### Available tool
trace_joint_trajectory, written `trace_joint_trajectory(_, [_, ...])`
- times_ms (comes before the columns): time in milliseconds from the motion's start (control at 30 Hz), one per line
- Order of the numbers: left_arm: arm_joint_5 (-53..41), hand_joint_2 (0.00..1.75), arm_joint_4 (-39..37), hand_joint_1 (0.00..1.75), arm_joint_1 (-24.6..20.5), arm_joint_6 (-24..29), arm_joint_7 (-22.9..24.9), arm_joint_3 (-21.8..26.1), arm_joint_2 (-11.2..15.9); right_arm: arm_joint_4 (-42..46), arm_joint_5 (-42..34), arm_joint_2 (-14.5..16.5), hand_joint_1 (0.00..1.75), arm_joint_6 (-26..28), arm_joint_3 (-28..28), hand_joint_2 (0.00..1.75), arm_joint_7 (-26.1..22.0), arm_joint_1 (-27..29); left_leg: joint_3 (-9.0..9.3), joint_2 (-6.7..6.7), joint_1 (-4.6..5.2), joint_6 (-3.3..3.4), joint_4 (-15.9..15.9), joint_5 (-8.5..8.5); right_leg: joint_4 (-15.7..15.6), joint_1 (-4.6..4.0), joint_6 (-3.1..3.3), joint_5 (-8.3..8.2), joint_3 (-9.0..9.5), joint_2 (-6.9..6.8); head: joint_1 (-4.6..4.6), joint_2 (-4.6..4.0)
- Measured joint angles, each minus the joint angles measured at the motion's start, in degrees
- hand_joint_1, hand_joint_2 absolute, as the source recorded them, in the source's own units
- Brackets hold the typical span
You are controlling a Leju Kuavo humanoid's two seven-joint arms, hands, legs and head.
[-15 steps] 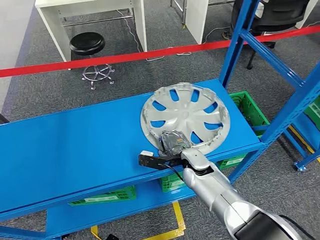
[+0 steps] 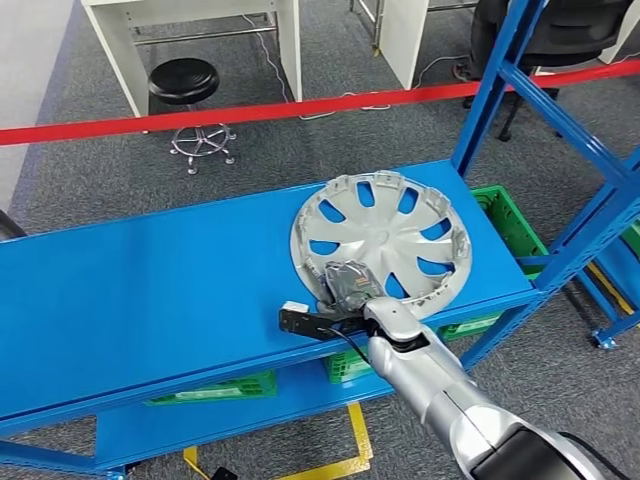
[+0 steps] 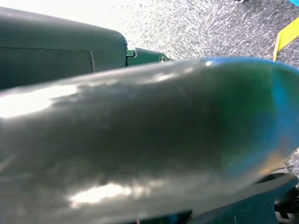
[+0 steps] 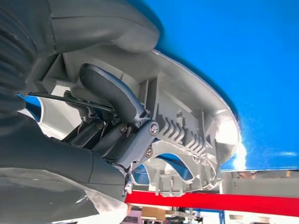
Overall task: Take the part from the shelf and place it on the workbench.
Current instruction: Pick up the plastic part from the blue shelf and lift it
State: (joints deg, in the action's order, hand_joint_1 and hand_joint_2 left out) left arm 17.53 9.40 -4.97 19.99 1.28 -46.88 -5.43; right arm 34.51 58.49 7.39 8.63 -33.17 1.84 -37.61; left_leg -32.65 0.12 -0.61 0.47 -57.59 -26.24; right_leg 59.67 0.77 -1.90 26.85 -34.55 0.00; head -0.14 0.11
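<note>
My right hand (image 2: 349,285) gripped the near rim of the hubcap (image 2: 381,238), which lay inner side up on the blue shelf (image 2: 151,290), toward its right end beside the upright post (image 2: 483,85). In the right wrist view my dark fingers (image 4: 109,93) curled into the ribbed inside of the hubcap's (image 4: 183,121) rim, with the thumb on the other side of the rim, so the hand (image 4: 105,126) was closed on the part. The far edge of the hubcap rested on the shelf; I could not tell whether the near edge was lifted off it. My left hand's state I could not tell from the blurred left wrist view. Green crates (image 2: 502,215) sat on the lower level, and a red tape (image 2: 226,115) ran across the floor beyond the shelf, with a black stool (image 2: 185,85) behind it.
</note>
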Motion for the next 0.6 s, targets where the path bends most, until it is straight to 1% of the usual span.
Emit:
trace_joint_trajectory(33, [0.0,0.00,0.0,0.00,0.0,0.0,0.0,0.0,0.0,0.1,0.0,0.0,1.75,0.0,-0.1,1.75,0.0,-0.1,-0.10,-0.03,0.09,-0.34,-0.1,-0.05,-1.3,-0.06,0.29,-0.03,0.73,0.03,-0.08,0.00])
trace_joint_trajectory(100, [0.0,0.00,0.0,0.00,0.0,0.2,0.0,0.0,0.0,0.3,0.1,0.0,1.75,0.0,-0.3,1.75,-0.2,-0.2,-0.13,-0.07,0.05,-0.99,0.0,0.03,-1.6,-0.19,1.06,0.11,0.93,0.07,-0.25,0.00])
trace_joint_trajectory(133, [0.0,0.00,0.0,0.00,0.0,0.2,0.0,0.0,0.0,0.4,0.1,0.0,1.75,0.0,-0.4,1.75,-0.2,-0.2,-0.15,-0.08,-0.03,-1.29,-0.2,-0.18,-1.7,-0.16,1.40,0.03,1.02,0.01,-0.28,0.00])
trace_joint_trajectory(167, [0.1,0.00,0.0,0.00,-0.1,0.3,0.0,0.0,0.0,0.5,0.0,0.0,1.75,0.0,-0.6,1.75,-0.2,-0.3,-0.48,-0.08,-0.08,-1.59,-1.1,-0.88,-1.8,-0.09,1.74,-0.04,1.14,-0.07,-0.43,0.00])
trace_joint_trajectory(200, [0.2,0.00,0.0,0.00,-0.1,0.3,0.0,0.0,0.0,0.6,-0.1,0.0,1.75,0.0,-0.7,1.75,-0.2,-0.3,-1.34,-0.08,-0.11,-1.83,-3.2,-2.22,-2.0,0.01,2.04,-0.12,1.25,-0.17,-0.57,0.00])
trace_joint_trajectory(233, [0.3,0.00,0.0,0.00,0.0,0.4,-0.1,0.0,0.0,0.7,-0.2,0.0,1.75,-0.1,-0.8,1.75,-0.2,-0.3,-2.72,-0.07,-0.14,-2.01,-6.4,-3.99,-2.0,0.01,2.23,-0.12,1.30,-0.26,-0.72,0.00])
trace_joint_trajectory(267, [0.3,0.00,0.0,0.00,0.0,0.5,-0.1,0.0,0.0,0.8,-0.4,-0.1,1.75,-0.1,-0.9,1.75,-0.2,-0.3,-4.46,-0.07,-0.14,-2.14,-10.3,-5.84,-2.0,-0.03,2.38,-0.08,1.31,-0.31,-0.85,0.00])
trace_joint_trajectory(300, [0.4,0.00,0.0,0.00,0.1,0.5,-0.1,0.0,0.1,0.8,-0.5,-0.1,1.75,-0.2,-0.9,1.75,-0.3,-0.3,-6.00,-0.07,-0.16,-2.21,-13.8,-7.14,-2.0,-0.07,2.47,-0.06,1.31,-0.31,-0.84,0.00])
trace_joint_trajectory(333, [0.4,0.00,0.0,0.00,0.1,0.6,-0.1,0.0,0.1,0.8,-0.6,-0.1,1.75,-0.2,-1.0,1.75,-0.2,-0.2,-6.88,-0.07,-0.15,-2.22,-15.8,-7.46,-2.0,-0.10,2.51,-0.04,1.33,-0.28,-0.84,0.00])
trace_joint_trajectory(367, [0.4,0.00,0.0,0.00,0.1,0.6,-0.1,0.0,0.1,0.8,-0.6,-0.1,1.75,-0.3,-1.1,1.75,-0.2,-0.2,-6.81,-0.07,-0.15,-2.18,-15.7,-6.67,-2.0,-0.12,2.52,-0.03,1.38,-0.22,-0.85,0.00])
trace_joint_trajectory(400, [0.4,0.00,0.0,0.00,0.1,0.7,-0.2,0.0,0.1,0.8,-0.7,-0.2,1.75,-0.3,-1.2,1.75,-0.2,-0.2,-5.75,-0.07,-0.16,-2.08,-13.4,-4.91,-2.0,-0.12,2.50,-0.02,1.47,-0.15,-0.84,0.00])
trace_joint_trajectory(433, [0.5,0.00,0.0,0.00,0.1,0.7,-0.2,0.0,0.1,0.8,-0.8,-0.2,1.75,-0.2,-1.3,1.75,-0.3,-0.2,-4.03,-0.07,-0.17,-1.94,-9.8,-2.75,-2.0,-0.12,2.45,0.01,1.57,-0.09,-0.84,0.00])
trace_joint_trajectory(467, [0.5,0.00,0.0,0.00,0.1,0.7,-0.2,0.0,0.1,0.9,-0.8,-0.2,1.75,-0.1,-1.3,1.75,-0.3,-0.2,-2.28,-0.07,-0.12,-1.80,-6.0,-1.20,-1.9,-0.24,2.30,0.06,1.59,-0.02,-0.85,0.00])
trace_joint_trajectory(500, [0.5,0.00,0.0,0.00,0.1,0.8,-0.3,0.0,0.1,1.0,-1.0,-0.3,1.75,0.2,-1.3,1.75,-0.5,-0.2,-0.93,-0.07,-0.08,-1.60,-3.0,-0.29,-1.8,-0.36,2.07,0.07,1.50,0.09,-0.81,0.00])
trace_joint_trajectory(533, [0.5,0.00,0.0,0.00,0.0,0.8,-0.4,0.0,0.1,1.2,-1.1,-0.4,1.75,0.6,-1.3,1.75,-0.6,-0.1,-0.24,-0.08,-0.02,-1.41,-1.2,-0.07,-1.8,-0.47,1.79,0.04,1.34,0.18,-0.76,0.00])
trace_joint_trajectory(600, [0.7,0.00,0.0,0.00,0.1,0.9,-0.5,0.0,0.0,1.7,-1.3,-0.5,1.75,1.4,-1.3,1.75,-1.0,0.2,-0.13,-0.10,0.06,-0.85,-0.5,-0.34,-1.8,-0.52,1.16,-0.11,1.09,0.31,-0.71,0.00])
